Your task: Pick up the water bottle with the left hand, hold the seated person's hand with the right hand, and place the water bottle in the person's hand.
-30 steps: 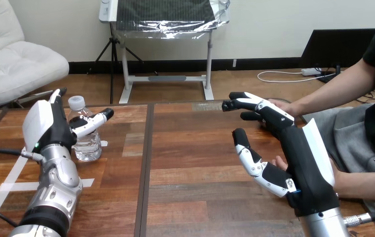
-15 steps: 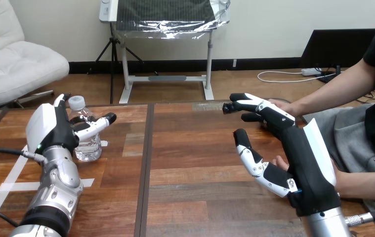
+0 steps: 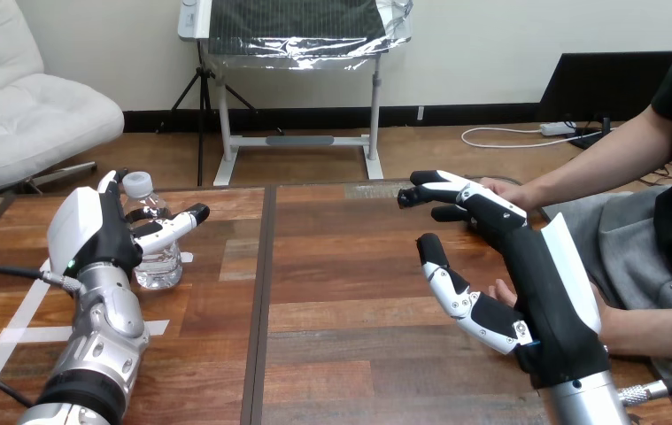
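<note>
Now left hand [image 3: 93, 232] brackets water bottle [image 3: 162, 261] at far left, apparently not yet clamped; should wrap midsection squarely before lifting. Right hand [image 3: 537, 276] splayed beside person's hand [image 3: 505, 189].

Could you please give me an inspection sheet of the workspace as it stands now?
surface: wooden table, dark seam down its middle.
job's things: water bottle upright, capped, at the table's left; person's hand at its right.
clutter: white tape strips near the bottle.
hands: left hand open, thumb and fingers either side of the bottle; right hand open, in front of the person's hand, no grip seen.
cables: nothing seen between the hands.
surroundings: person seated at the right.
</note>
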`<state>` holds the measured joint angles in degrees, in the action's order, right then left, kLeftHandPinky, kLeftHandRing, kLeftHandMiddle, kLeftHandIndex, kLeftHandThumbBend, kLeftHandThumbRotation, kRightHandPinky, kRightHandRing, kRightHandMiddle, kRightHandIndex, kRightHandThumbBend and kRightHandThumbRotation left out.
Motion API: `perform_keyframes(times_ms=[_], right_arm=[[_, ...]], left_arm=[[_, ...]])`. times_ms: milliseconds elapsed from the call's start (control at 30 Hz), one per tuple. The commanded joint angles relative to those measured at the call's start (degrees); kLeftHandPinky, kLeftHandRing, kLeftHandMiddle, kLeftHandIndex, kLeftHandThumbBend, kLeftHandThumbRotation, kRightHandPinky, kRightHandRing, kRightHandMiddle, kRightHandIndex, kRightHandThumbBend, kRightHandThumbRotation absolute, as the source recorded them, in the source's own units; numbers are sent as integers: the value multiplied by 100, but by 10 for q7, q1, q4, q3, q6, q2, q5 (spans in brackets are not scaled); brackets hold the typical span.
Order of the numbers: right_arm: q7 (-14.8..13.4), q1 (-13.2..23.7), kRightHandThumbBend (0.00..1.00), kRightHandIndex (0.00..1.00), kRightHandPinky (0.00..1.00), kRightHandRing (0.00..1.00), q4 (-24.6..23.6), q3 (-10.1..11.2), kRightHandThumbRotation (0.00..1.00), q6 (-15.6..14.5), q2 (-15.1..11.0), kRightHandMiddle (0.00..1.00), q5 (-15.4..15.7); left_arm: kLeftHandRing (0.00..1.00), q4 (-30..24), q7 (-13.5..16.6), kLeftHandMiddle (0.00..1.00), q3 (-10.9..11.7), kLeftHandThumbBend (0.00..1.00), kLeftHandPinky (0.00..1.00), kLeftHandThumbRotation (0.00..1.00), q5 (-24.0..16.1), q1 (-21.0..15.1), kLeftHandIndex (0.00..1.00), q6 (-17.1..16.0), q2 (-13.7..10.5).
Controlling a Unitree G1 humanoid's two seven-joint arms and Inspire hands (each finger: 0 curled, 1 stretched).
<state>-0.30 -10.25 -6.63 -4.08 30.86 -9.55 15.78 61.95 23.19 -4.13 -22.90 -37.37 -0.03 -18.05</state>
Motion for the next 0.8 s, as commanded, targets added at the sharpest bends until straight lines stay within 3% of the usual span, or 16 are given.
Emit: perform_keyframes(times_ms=[0,767], right_arm=[[3,32,22,66,73,79,-28,9,0,-3,-8,81,0],[6,29,23,65,71,78,-33,13,0,-9,-11,79,3]], left_arm=[[87,-3,2,91,-10,92,75,54,-2,-45,91,-4,-5],[87,-1,6,90,-11,89,75,54,-1,-43,90,-9,-3]])
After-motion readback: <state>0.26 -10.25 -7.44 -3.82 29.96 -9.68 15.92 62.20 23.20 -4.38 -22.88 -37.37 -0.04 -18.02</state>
